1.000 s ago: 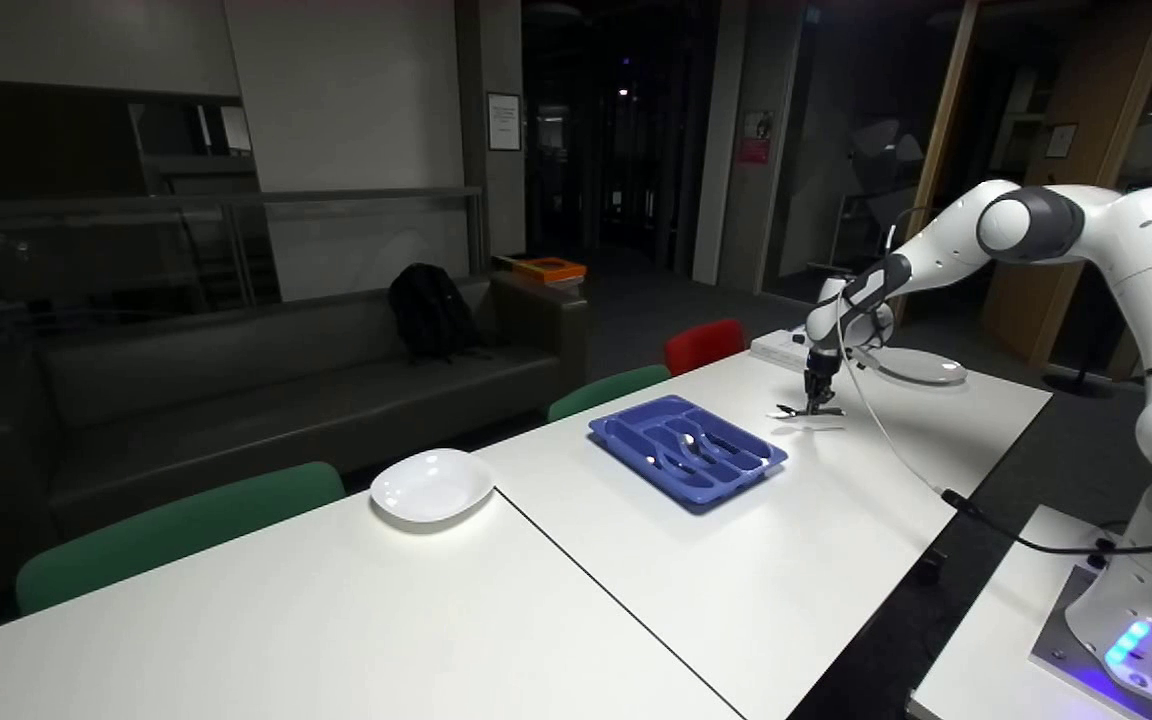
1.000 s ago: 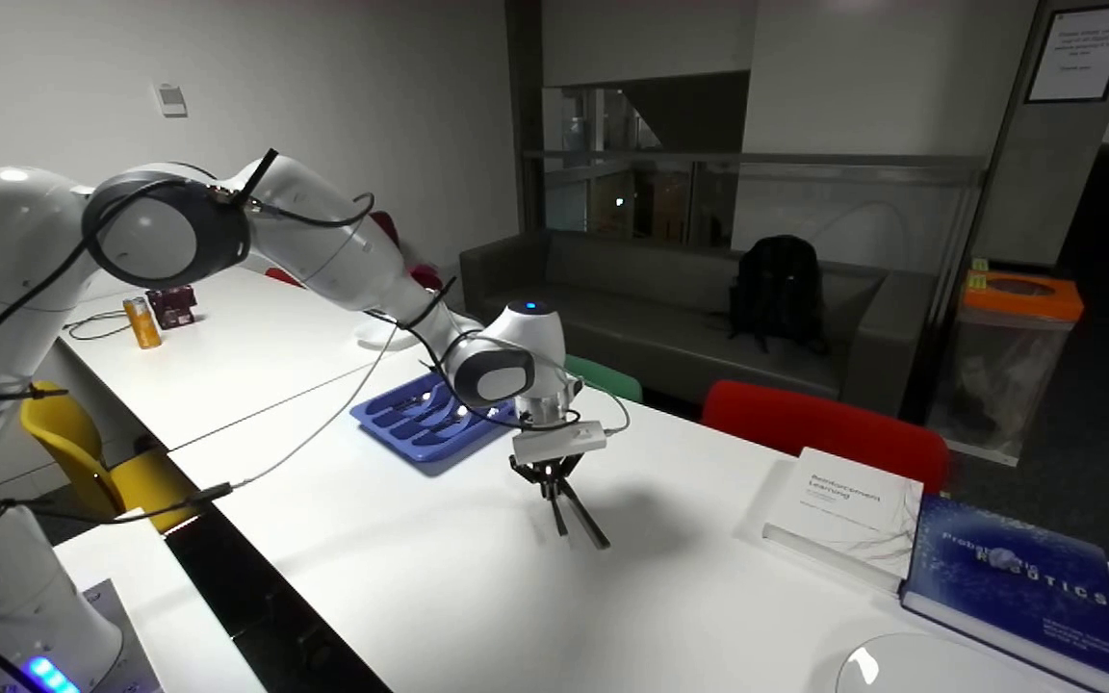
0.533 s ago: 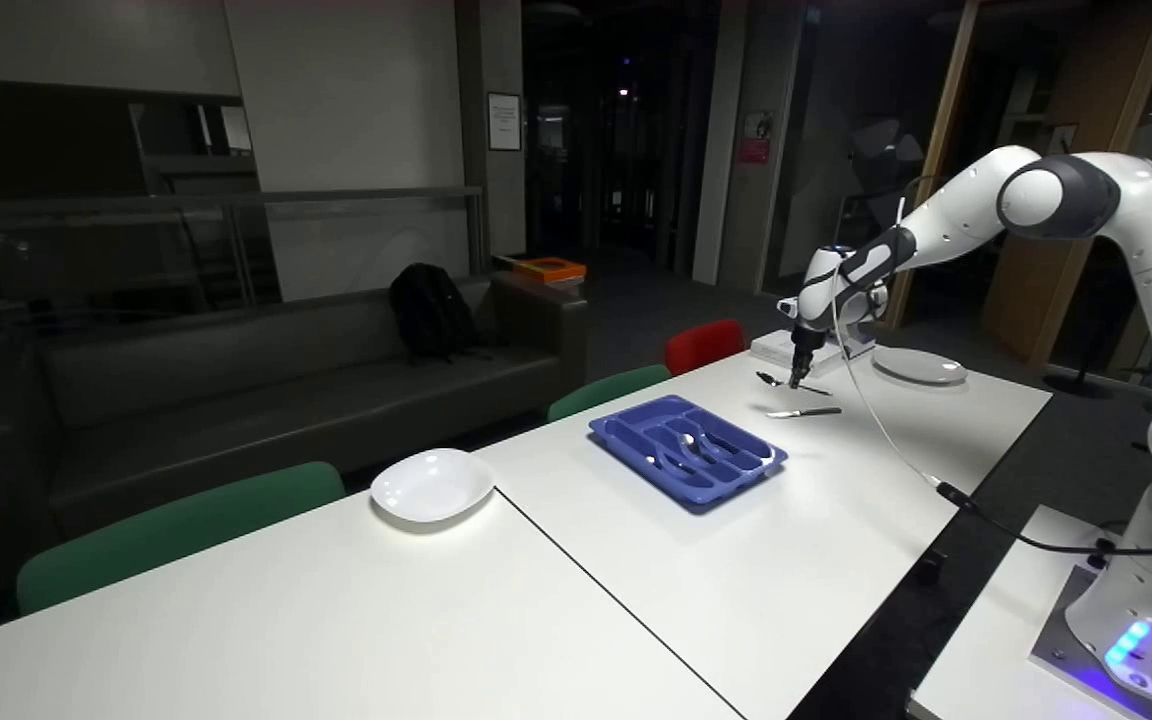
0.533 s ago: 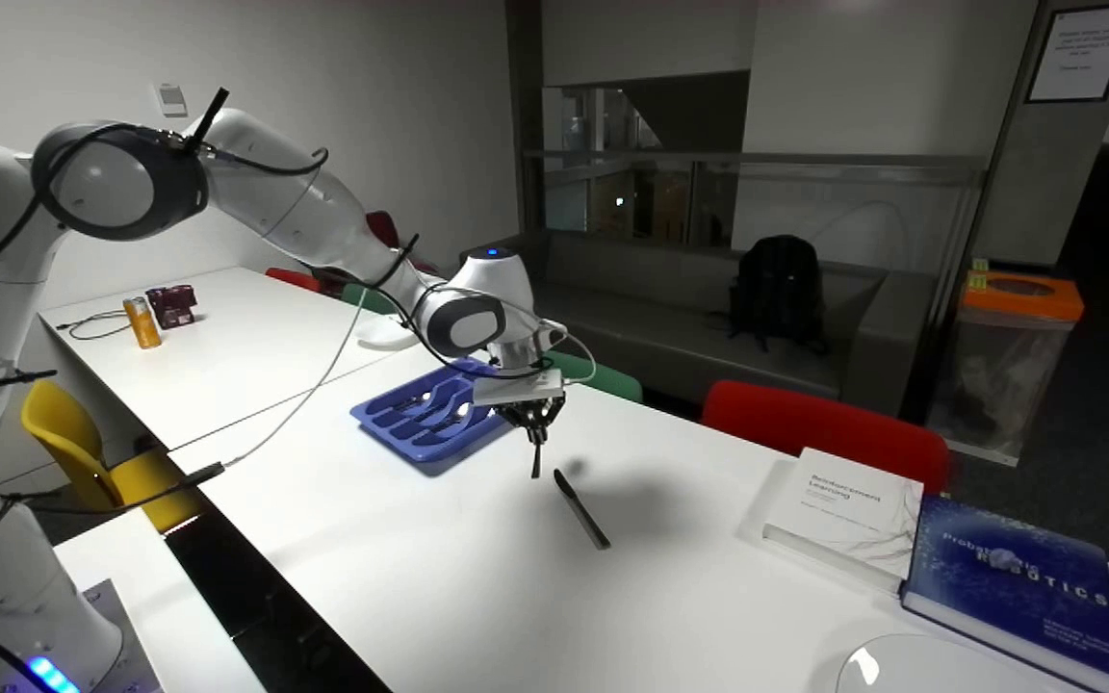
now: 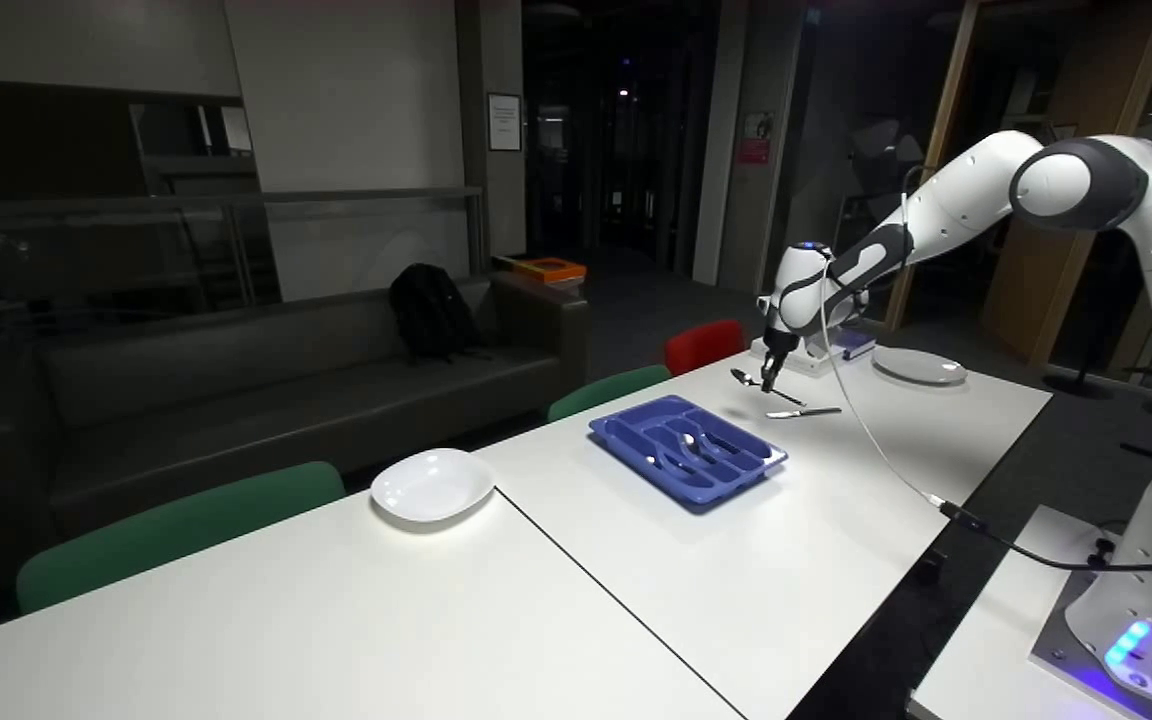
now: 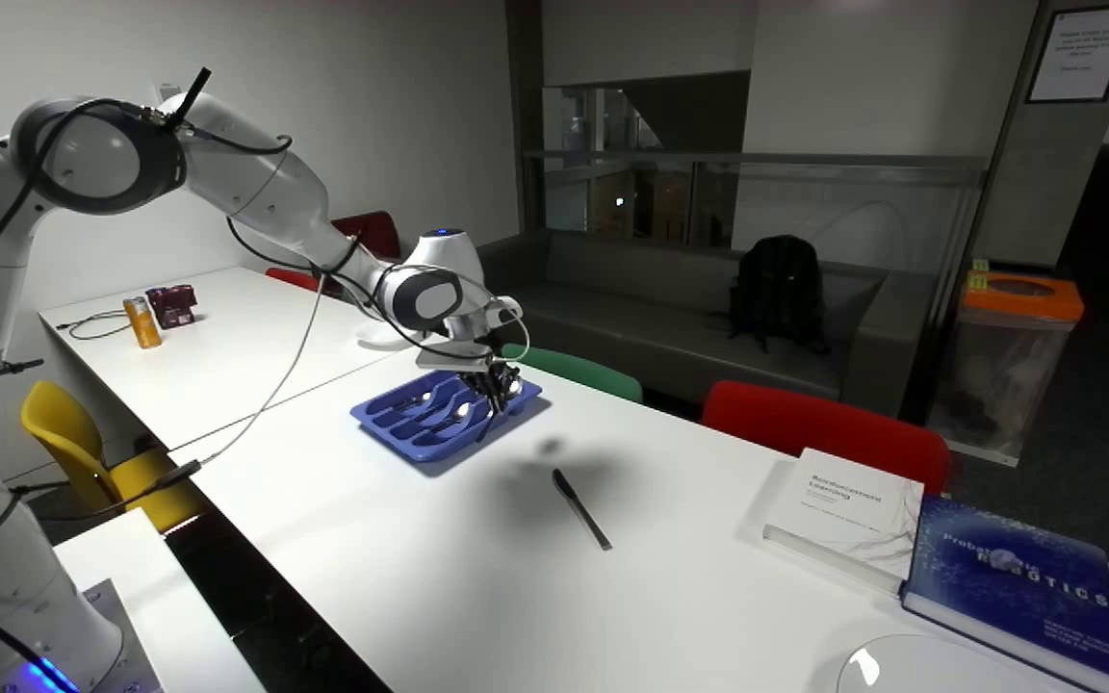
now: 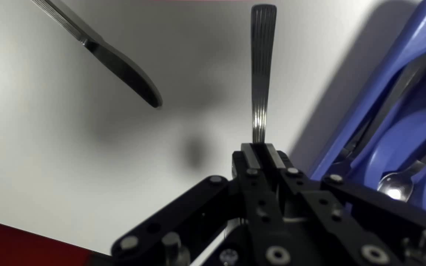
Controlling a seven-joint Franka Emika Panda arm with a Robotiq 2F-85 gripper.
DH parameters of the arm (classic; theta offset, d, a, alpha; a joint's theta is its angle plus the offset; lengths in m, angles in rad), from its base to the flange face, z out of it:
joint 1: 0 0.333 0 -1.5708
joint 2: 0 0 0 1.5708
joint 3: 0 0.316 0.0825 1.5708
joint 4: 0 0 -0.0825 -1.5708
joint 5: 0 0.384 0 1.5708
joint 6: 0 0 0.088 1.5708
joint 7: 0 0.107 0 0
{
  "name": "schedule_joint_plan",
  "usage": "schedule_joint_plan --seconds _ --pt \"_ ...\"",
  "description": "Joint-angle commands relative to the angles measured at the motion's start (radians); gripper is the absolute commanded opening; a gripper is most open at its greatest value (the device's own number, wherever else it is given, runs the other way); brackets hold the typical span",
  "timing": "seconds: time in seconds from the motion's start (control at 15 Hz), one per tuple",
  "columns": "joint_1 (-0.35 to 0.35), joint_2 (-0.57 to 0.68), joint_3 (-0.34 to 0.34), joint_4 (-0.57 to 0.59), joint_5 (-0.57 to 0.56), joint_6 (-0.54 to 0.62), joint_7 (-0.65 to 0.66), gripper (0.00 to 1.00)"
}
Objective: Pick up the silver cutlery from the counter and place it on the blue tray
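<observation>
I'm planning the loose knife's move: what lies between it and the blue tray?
In the wrist view, a utensil handle clamped in the gripper hangs between knife and blue tray; on the counter itself, that stretch is bare.

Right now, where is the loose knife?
In the wrist view, the knife lies upper left on the counter, left of the spoon in the gripper.

White arm [image 5: 976,188] | grey elbow ring [image 5: 1118,188] | black cable [image 5: 1136,568] | black pincer [image 7: 260,153]
</observation>
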Motion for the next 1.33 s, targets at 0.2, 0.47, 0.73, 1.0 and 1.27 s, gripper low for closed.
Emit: schedule_joint_plan --seconds 0.2,0.47,0.73,1.0,1.27 --pt "0.121 -0.031 -0.009 -0.033 -0.100 -0.053 0.186 0.02" --pt "0.130 0.000 0.013 -0.009 -0.091 -0.051 0.189 0.08" --pt "0.138 0.000 0.012 -0.010 -0.093 -0.052 0.194 0.08" --pt "0.137 0.000 0.010 -0.010 -0.094 -0.052 0.194 0.08" --pt "0.161 0.011 0.009 -0.007 -0.085 -0.049 0.262 0.02"
